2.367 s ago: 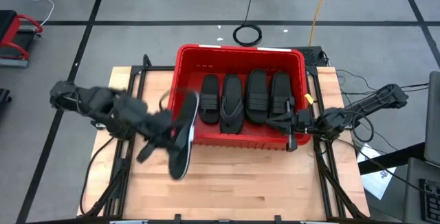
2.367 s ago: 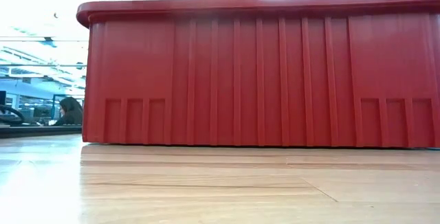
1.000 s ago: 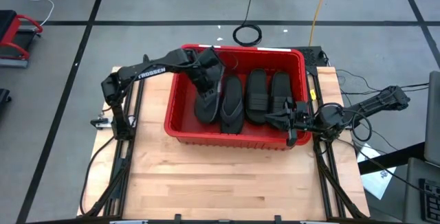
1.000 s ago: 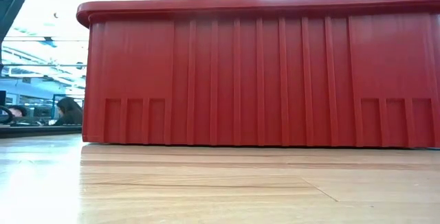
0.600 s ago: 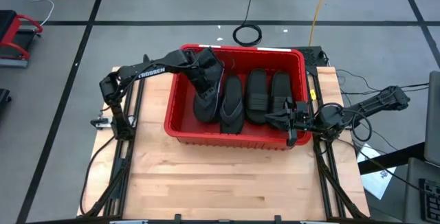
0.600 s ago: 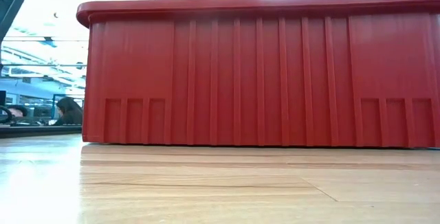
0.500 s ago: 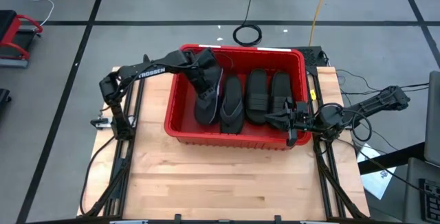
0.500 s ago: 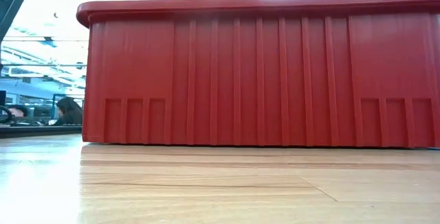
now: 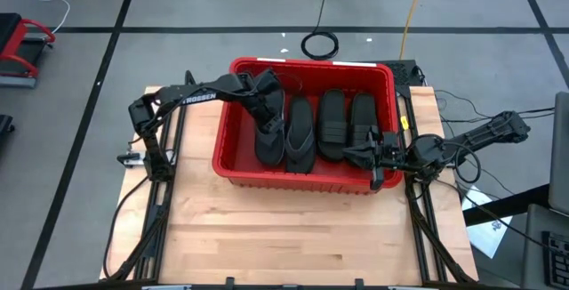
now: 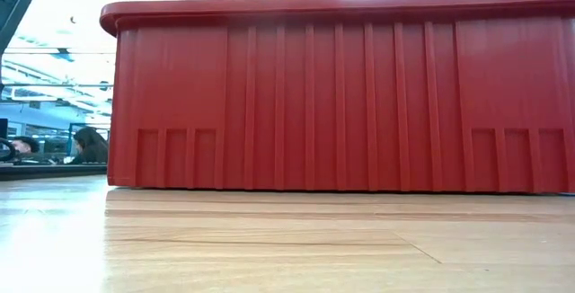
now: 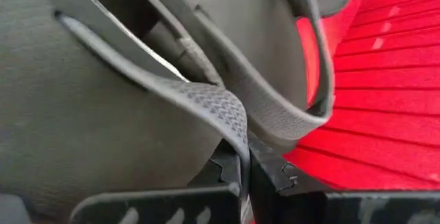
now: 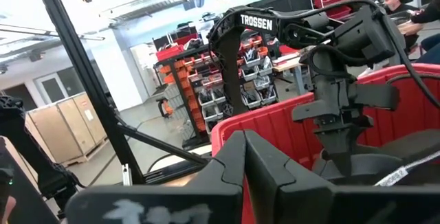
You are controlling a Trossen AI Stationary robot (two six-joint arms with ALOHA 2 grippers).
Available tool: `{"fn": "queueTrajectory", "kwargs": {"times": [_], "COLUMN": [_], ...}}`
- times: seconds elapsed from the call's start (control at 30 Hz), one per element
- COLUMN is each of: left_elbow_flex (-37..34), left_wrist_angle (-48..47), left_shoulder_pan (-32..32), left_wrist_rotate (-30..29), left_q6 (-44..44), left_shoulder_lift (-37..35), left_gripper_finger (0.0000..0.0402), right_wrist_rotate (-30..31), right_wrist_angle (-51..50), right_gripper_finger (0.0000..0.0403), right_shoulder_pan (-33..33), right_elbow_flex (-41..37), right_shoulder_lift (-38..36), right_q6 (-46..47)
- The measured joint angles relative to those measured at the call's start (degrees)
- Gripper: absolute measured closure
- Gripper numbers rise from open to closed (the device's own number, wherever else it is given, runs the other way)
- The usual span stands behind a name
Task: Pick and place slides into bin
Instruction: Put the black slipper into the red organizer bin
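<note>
Slides are now all but gathered in the bin (image 9: pixel 233 158): a moment ago the left arm carried a sandal from over the bare counter (image 9: pixel 293 237) to the bin's left end, and it has since come down so that the sandal's toe rests low inside, beside the others. That puts this placing at its last step; judging from how things lie, what remains is to let go and lift clear. Nearest the camera edge of the counter nothing lies waiting, so this may well be among the last of them. At the bin's right near corner the right gripper (image 9: pixel 373 158) waits over the rim with its fingers (image 12: pixel 230 159) shut on nothing. Inside the bin, the carried slide (image 9: pixel 268 139) stands at the left of the row, tilted, with the left gripper (image 9: pixel 263 90) at its strap; the left wrist view shows the fingers (image 11: pixel 237 176) closed on a ribbed strap (image 11: pixel 206 104), the red floor of the bin close beyond. To its right lie a thong-style flip-flop (image 9: pixel 300 134), then two band-strap slides (image 9: pixel 332 125) side by side, lengthwise. Whether more sandals lie under these I cannot tell from above. The bin's left end floor shows bare red. Farther off, beyond the counter, a black cable coil (image 9: pixel 320 44) lies on the floor.
</note>
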Motion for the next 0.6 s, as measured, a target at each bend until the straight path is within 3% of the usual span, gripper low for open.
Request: {"fn": "queueTrajectory", "kwargs": {"times": [0.27, 0.6], "left_elbow_flex": [-0.3, -0.3], "left_wrist_angle": [0.1, 0.8], "left_shoulder_pan": [-0.1, -0.6], "left_wrist_rotate": [-0.6, -1.0], "left_q6": [1.8, 0.4], "left_shoulder_lift": [0.0, 0.0], "left_gripper_finger": [0.038, 0.0259], "right_wrist_rotate": [-0.1, -0.1], "right_wrist_angle": [-0.2, -0.1], "right_gripper_finger": [0.0403, 0.0403], "right_shoulder_pan": [0.0, 0.0], "right_elbow_flex": [0.0, 0.0], "right_shoulder_lift": [0.0, 0.0], "right_q6": [0.0, 0.5]}}
